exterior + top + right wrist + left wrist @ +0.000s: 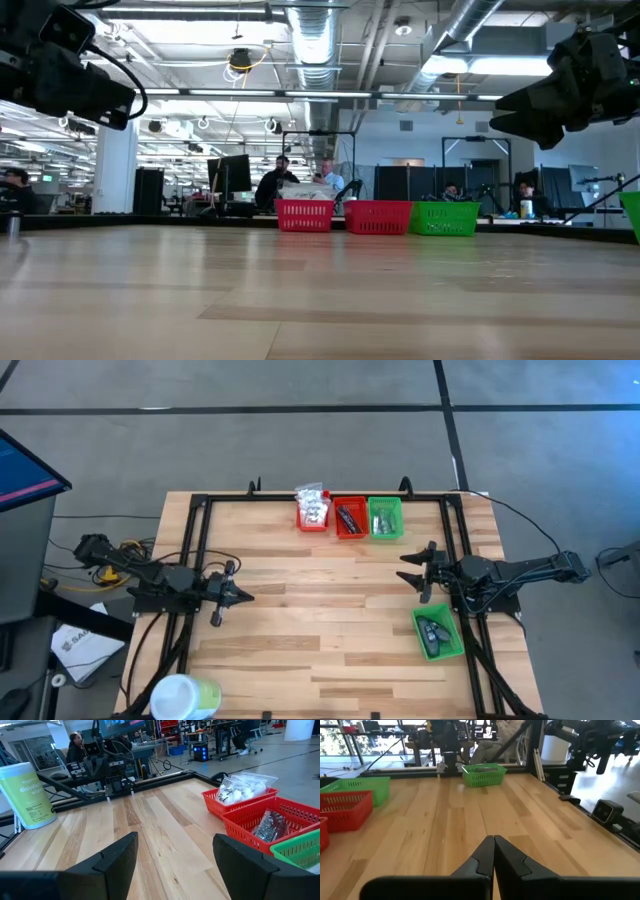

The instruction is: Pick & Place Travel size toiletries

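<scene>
The right gripper (414, 574), fingers wide and empty, sits nearer the toiletries (312, 507) in the far bins than the pinched-shut, empty left gripper (246, 596).

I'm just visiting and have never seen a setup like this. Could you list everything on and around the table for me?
Red bins: two, red, side by side at the table's far edge; one piled with white crinkly packets, the other holding dark and silvery packets.
Green bins: two, green; one beside the red pair, one near the right arm with dark items inside.
Tub: one, white and green, at the near left corner.
Table: one, light wood.
People: several, seated at desks in the room behind.
Left gripper: dark, shut, over the table's left side.
Right gripper: dark, open, empty, over the right side.
</scene>
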